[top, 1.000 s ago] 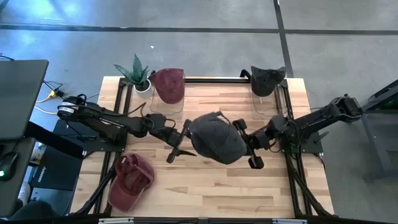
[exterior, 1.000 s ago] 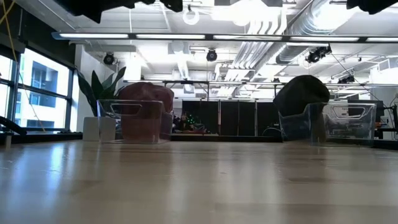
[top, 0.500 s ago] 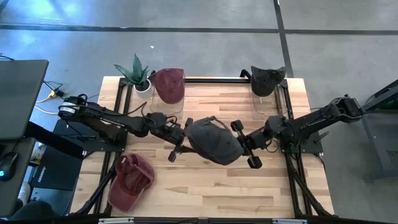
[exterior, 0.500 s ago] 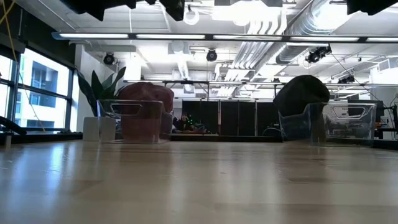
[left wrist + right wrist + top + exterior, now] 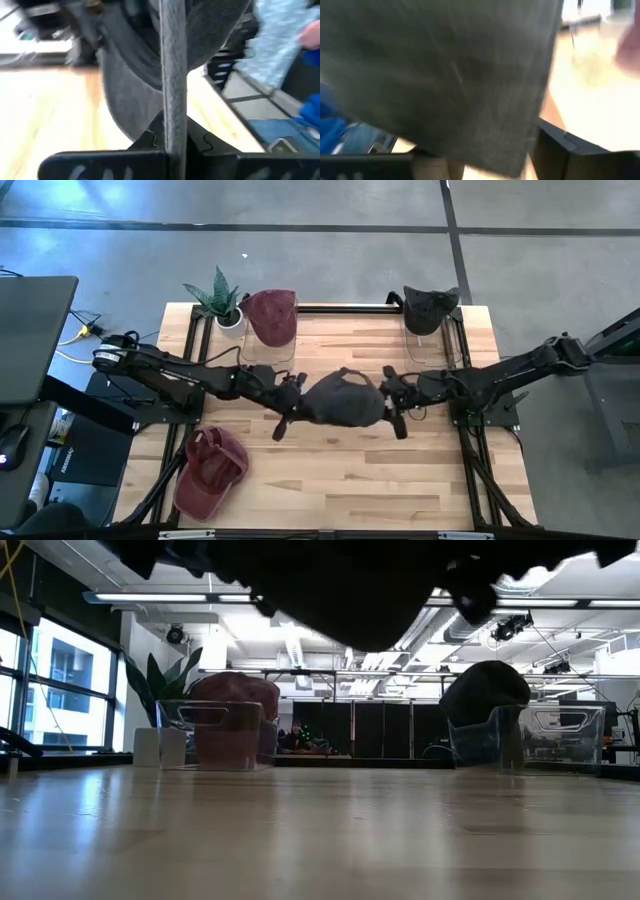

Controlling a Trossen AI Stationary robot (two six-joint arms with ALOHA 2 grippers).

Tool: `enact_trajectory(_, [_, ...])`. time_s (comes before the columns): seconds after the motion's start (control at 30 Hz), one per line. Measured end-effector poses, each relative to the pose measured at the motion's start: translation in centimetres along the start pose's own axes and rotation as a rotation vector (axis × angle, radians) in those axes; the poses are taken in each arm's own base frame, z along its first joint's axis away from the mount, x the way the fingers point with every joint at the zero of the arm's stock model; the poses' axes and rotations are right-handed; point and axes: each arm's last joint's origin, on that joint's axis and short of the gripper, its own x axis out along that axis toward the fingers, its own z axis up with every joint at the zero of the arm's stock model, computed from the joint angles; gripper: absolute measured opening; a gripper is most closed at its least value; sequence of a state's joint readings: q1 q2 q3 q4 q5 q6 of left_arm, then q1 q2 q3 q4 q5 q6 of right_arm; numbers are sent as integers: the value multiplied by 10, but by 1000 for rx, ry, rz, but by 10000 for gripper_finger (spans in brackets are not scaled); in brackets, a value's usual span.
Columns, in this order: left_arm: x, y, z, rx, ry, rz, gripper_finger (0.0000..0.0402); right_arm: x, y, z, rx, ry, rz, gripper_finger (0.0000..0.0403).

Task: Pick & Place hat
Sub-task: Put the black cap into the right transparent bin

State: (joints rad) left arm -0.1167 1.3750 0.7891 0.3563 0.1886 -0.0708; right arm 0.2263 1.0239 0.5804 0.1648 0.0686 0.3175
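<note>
A dark grey hat (image 5: 340,402) hangs above the table's middle, between my two grippers; its dark underside fills the top of the low view (image 5: 370,590). My left gripper (image 5: 290,405) is shut on the hat's left edge. At the hat's right side, my right gripper (image 5: 393,402) is open, and grey cloth (image 5: 445,75) hangs between its spread fingers (image 5: 570,150). My left gripper pinches the hat's rim (image 5: 172,100), seen edge-on, between its two fingers (image 5: 150,145). It comes in level from the table's left. The hat is lifted clear of the table. Of my right gripper, I cannot tell whether its fingers touch the cloth between them.
A maroon hat (image 5: 270,315) sits in a clear bin at the far left, beside a potted plant (image 5: 218,298). A dark hat (image 5: 430,308) sits in a clear bin (image 5: 560,735) at the far right. Another maroon hat (image 5: 210,470) lies at the near left edge.
My left gripper has taken hold of the hat's left edge. The hat has sunk into the top of the low view. Its rounded crown has flattened and drawn out between the two grippers. My right gripper has shifted toward the far edge.
</note>
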Motion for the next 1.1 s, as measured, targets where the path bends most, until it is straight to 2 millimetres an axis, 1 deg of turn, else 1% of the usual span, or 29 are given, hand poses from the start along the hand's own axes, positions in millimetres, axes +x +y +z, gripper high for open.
enact_trajectory(0.07, [-2, 2, -2, -45, 29, 47, 6, -11, 2, -6, 93, 83, -5, 190])
enact_trajectory(0.13, [-4, 9, -3, -117, 48, 86, 3, -23, 7, -11, 205, 157, 14, 201])
enact_trajectory(0.23, [-7, 24, -4, -203, 56, 113, 3, -37, 15, -17, 337, 245, 51, 204])
enact_trajectory(0.3, [-10, 32, -4, -227, 54, 101, 2, -42, 22, -20, 367, 270, 84, 201])
enact_trajectory(0.33, [-11, 36, -4, -242, 54, 94, 2, -43, 25, -19, 355, 257, 103, 198])
enact_trajectory(0.4, [-14, 45, -3, -255, 47, 73, 2, -44, 33, -14, 275, 181, 137, 192])
enact_trajectory(0.47, [-16, 51, -1, -256, 30, 56, 2, -42, 39, -8, 149, 69, 148, 186])
enact_trajectory(0.57, [-18, 56, 0, -258, 24, 63, 2, -42, 47, 5, -148, -127, 124, 176])
enact_trajectory(0.6, [-18, 56, 0, -255, 25, 62, 2, -42, 49, 10, -250, -199, 104, 172])
enact_trajectory(0.67, [-18, 56, 0, -248, 25, 61, 2, -42, 52, 21, -369, -331, 32, 165])
enact_trajectory(0.77, [-18, 54, 0, -234, 26, 54, 2, -43, 49, 34, -434, -464, -108, 162])
enact_trajectory(0.83, [-17, 53, 0, -232, 28, 54, 2, -44, 48, 38, -484, -465, -179, 172])
enact_trajectory(0.93, [-17, 53, -1, -233, 32, 63, 2, -41, 43, 42, -512, -401, -270, 204])
enact_trajectory(1.03, [-17, 53, -1, -232, 32, 72, 2, -30, 38, 49, -476, -361, -315, 247])
enact_trajectory(1.1, [-17, 54, 0, -221, 22, 77, 2, -17, 34, 50, -476, -306, -348, 273])
